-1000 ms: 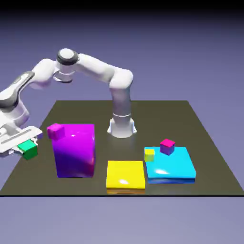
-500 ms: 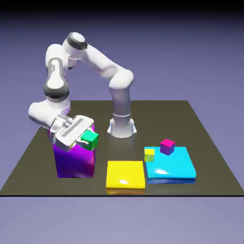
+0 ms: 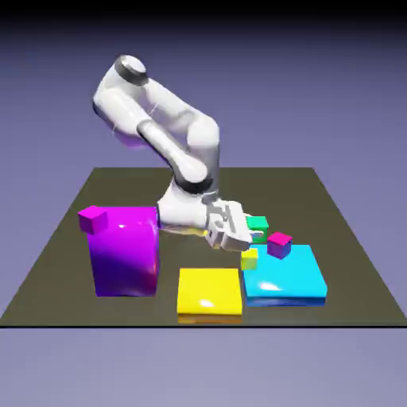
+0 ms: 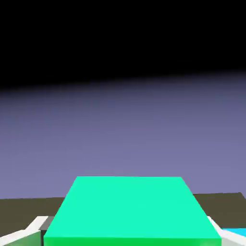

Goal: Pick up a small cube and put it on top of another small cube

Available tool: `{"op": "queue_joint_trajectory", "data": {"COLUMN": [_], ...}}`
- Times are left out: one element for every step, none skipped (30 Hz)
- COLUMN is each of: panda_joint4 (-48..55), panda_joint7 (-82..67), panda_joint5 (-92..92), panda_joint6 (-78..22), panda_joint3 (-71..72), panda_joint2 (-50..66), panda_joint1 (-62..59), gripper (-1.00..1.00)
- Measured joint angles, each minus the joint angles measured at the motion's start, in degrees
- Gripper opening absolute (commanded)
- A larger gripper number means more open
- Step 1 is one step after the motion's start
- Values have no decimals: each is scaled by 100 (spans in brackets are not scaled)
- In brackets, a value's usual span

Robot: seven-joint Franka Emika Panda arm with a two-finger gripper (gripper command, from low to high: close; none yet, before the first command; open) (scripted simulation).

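The worktop [image 3: 199,262] is dark and wide, and it carries all the blocks. The white arm [image 3: 163,139] bends above it; its lower part reaches toward the exterior view's right.

The purple block [image 3: 125,258] is the tallest of the big blocks, and it stands at the exterior view's left. The blue block [image 3: 286,274] is wide and low, at the exterior view's right. The yellow block [image 3: 209,294] is also low; it lies between these two, nearer to the blue one.

The claw [image 3: 253,230] is turned to the side, toward the exterior view's right. It is pinching the small green cube [image 3: 257,226], which is the cube of the task. In the hand view this cube is very large at the bottom edge, with one finger at each side of it. In the exterior view it appears behind the blue block, and the claw hides a part of it.

The small magenta cube [image 3: 94,219] is at the upper left corner of the purple block. The small crimson cube [image 3: 279,245] is seen at the far edge of the blue block. The small yellow cube [image 3: 250,258] is the smallest to the eye, at the blue block's left side.
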Motion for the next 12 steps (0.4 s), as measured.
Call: {"op": "queue_joint_trajectory", "data": {"panda_joint4": [0,0,0,0,0,0,1,1,0,0,0,0], "panda_joint7": [0,-83,-165,-248,-331,-392,-397,-398,-316,-234,-151,-69], "panda_joint5": [0,53,107,161,215,255,262,262,209,157,104,52], "panda_joint6": [0,219,438,657,876,1037,1042,1042,823,604,385,166], "panda_joint3": [0,-81,-162,-243,-323,-383,-383,-383,-302,-221,-140,-59], "panda_joint2": [0,-135,-270,-406,-541,-640,-641,-641,-506,-371,-235,-100], "panda_joint1": [0,207,415,622,830,982,983,983,776,568,361,153], "gripper": [-100,-100,-100,-100,-100,100,100,100,100,100,100,100]}}
